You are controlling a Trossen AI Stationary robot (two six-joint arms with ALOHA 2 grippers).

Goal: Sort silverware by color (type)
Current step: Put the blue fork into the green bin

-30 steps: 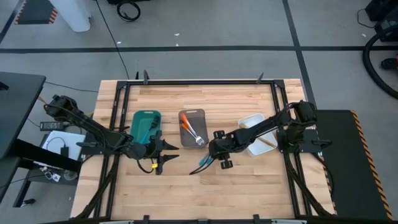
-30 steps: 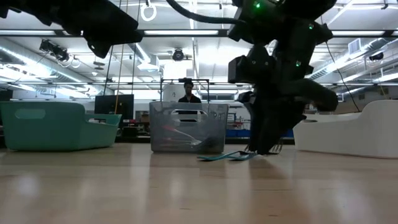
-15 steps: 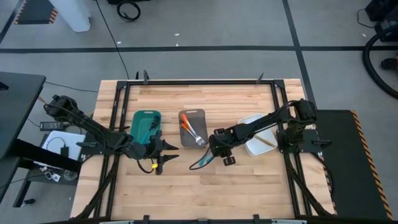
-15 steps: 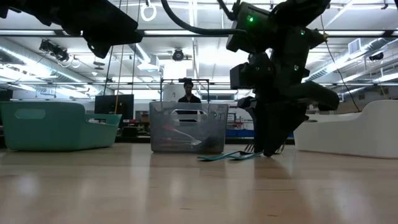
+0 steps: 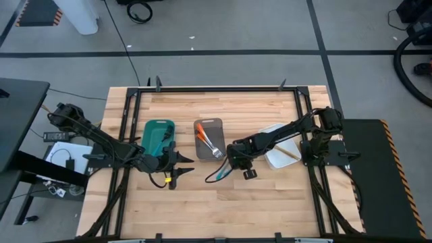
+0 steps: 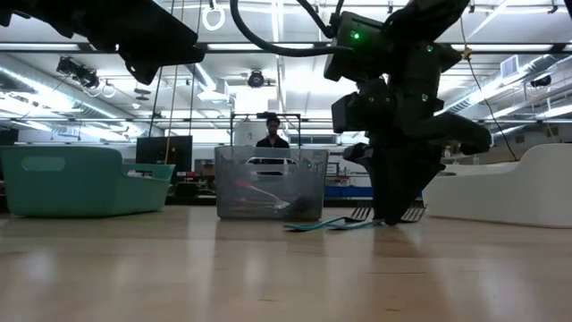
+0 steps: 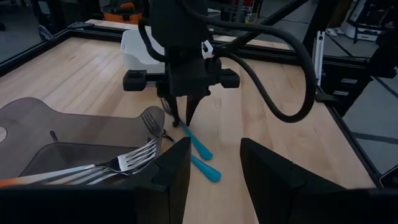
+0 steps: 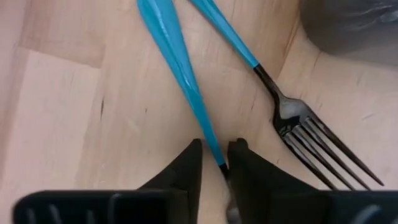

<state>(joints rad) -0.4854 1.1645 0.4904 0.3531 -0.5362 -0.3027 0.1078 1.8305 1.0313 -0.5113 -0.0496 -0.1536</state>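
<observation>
wooden table; grey tray beside blue forks.

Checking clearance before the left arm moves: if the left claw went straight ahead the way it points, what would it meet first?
Probably the right claw standing over the blue forks; depth is hard to judge.
</observation>
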